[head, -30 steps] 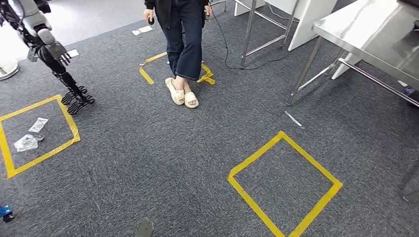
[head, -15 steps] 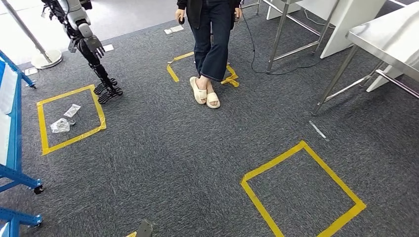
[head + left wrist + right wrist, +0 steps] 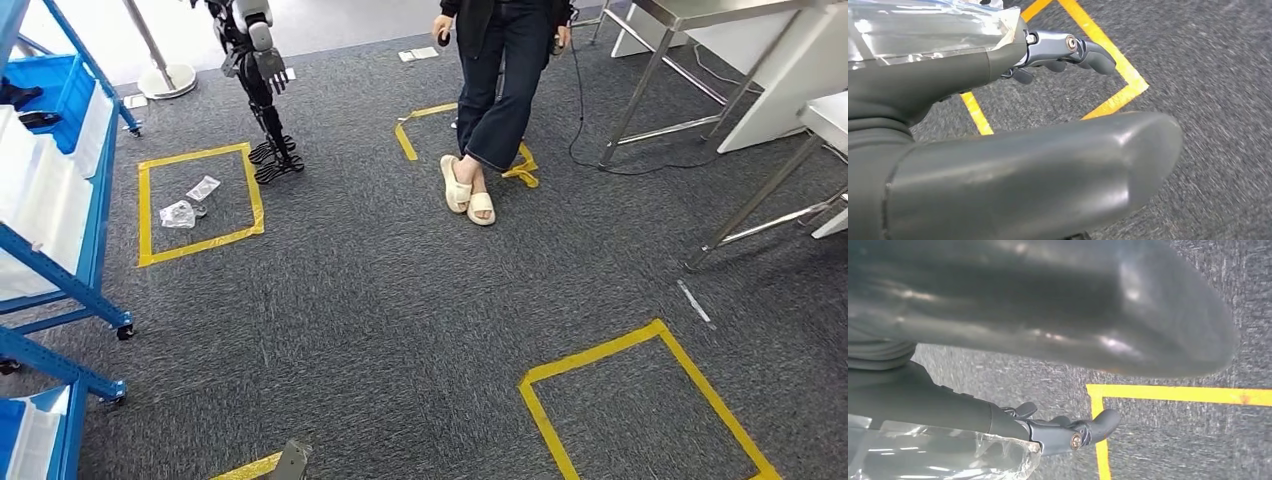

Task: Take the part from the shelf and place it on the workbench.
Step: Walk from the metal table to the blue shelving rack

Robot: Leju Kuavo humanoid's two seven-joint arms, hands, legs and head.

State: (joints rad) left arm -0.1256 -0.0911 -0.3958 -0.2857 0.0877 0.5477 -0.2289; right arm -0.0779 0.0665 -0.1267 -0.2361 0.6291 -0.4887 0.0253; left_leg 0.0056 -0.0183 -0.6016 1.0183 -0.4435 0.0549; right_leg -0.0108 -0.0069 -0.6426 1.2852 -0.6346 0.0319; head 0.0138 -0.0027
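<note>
Grey carpet (image 3: 380, 300) w/ yellow tape squares; view has swung since a sec ago, blue shelf (image 3: 60, 250) now at left, so robot's turning toward it. Part not made out yet. Left hand (image 3: 1013, 125), right hand (image 3: 1048, 340): fingers apart, holding nothing.

The shelf (image 3: 62, 272) is sitting off to my left: a blue metal frame on little caster wheels, parked on the grey carpet. It's carrying white-fronted bins (image 3: 40, 205) on the middle level and a blue bin (image 3: 72, 82) farther back. Something dark (image 3: 22, 96) is lying in that blue bin, possibly the part, but I can't tell from here. The workbench (image 3: 700, 10) is showing up at the far right, with a shiny steel top and thin metal legs, standing well apart from the shelf.
</note>
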